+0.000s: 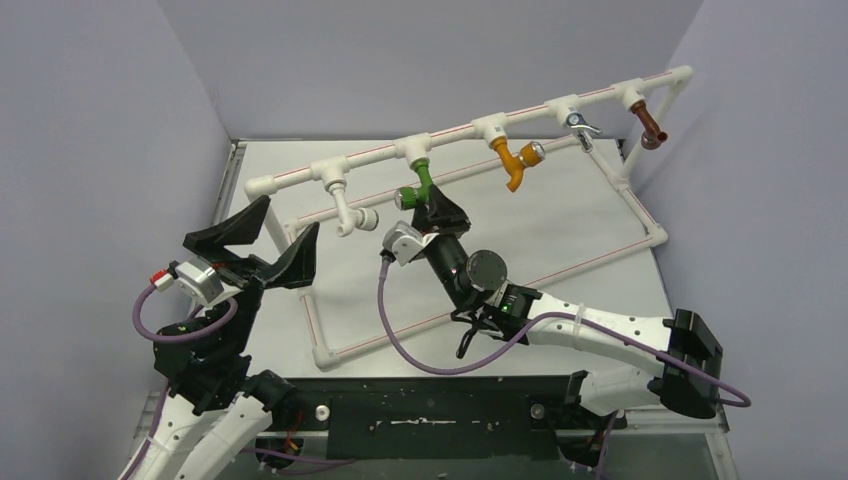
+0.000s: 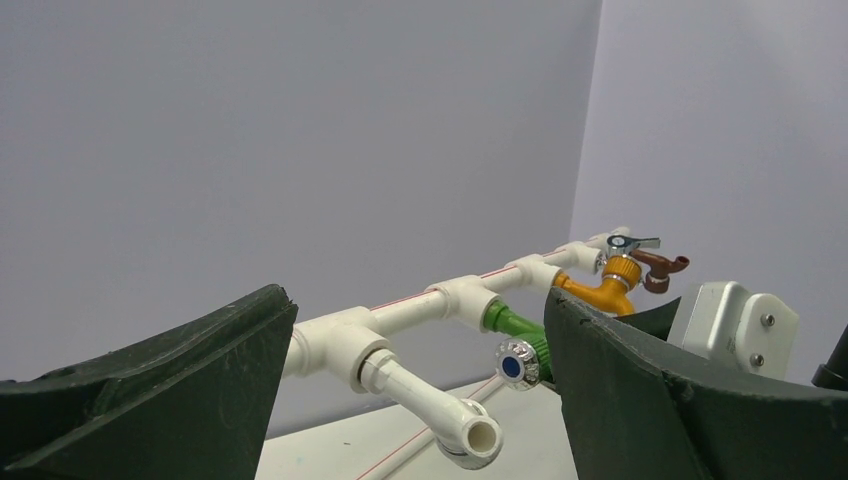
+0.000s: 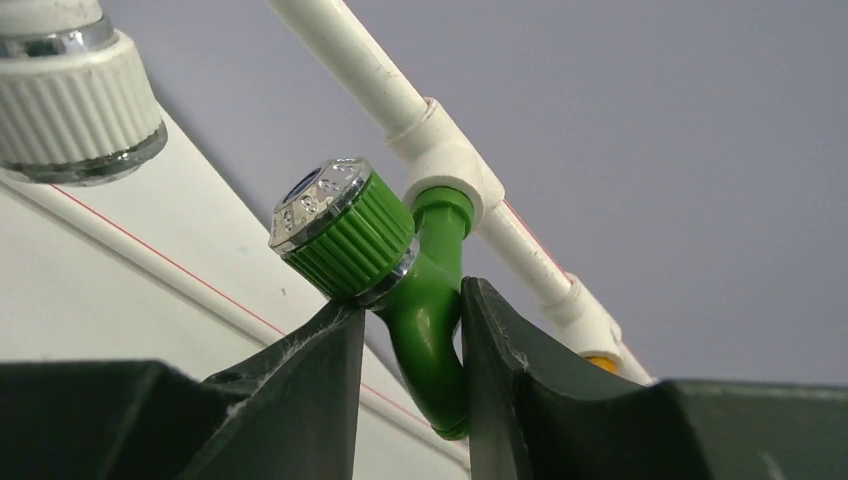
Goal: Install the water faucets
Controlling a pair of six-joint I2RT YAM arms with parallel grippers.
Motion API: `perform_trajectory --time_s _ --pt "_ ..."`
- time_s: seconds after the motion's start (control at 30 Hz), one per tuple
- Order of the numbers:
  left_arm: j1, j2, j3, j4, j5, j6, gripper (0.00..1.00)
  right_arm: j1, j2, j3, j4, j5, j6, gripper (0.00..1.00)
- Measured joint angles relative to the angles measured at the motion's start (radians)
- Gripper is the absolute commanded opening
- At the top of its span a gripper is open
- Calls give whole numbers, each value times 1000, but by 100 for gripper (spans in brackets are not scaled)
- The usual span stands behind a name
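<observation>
Right tool (image 3: 412,300) is closed narrow on the green faucet (image 3: 428,330). Its two dark fingers (image 3: 300,400) press the bent spout from either side just under the knob (image 3: 345,228). The faucet's lower tip shows between them. From above, this tool reaches in from the lower right and meets the faucet from below.

Left tool (image 1: 292,213) stands wide open and holds nothing. It hangs over the left end of the worktop (image 1: 560,220), near the white faucet (image 1: 345,208) but apart from it.

The green faucet is bright green plastic. Its neck sits up in a white tee on the raised top rail of the pipe frame (image 1: 455,133), and its spout curves downward. The knob is ribbed green with a shiny faceted cap and a blue centre, tilted to the side.

Five faucets hang along that rail, one under each of five tees:
- white faucet, with a white ribbed knob
- green faucet
- orange faucet (image 1: 515,162), with a metal collar
- silver faucet (image 1: 578,124), with a small lever handle
- brown faucet (image 1: 650,126)

They run in that order from left to right in the top view. There is one pipe frame, of white tube with thin red stripes. Its lower rectangle lies on the worktop. There are two tools.
</observation>
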Motion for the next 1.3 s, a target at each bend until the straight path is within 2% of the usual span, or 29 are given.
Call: perform_trajectory --time_s 0.17,0.23,0.33,0.57,0.73,1.03,1.13,1.3 --pt "0 -5 0 0 0 0 94 10 5 0 53 33 175 0" --pt "0 -8 0 0 0 0 94 8 6 13 209 80 388 0" --pt "-1 -9 0 0 -2 0 94 -7 7 21 298 122 547 0" --pt "-4 -14 0 0 -5 1 94 -12 5 26 294 129 632 0" --pt "-6 -15 0 0 -7 2 94 -12 -28 30 217 85 624 16" --pt "-6 -15 0 0 -7 3 94 -28 -129 106 -64 -83 525 62" --pt "-6 -15 0 0 -7 3 94 -54 -145 159 -195 -167 473 70" --pt "-6 -15 0 0 -7 3 94 -83 -159 227 -391 -281 358 76"
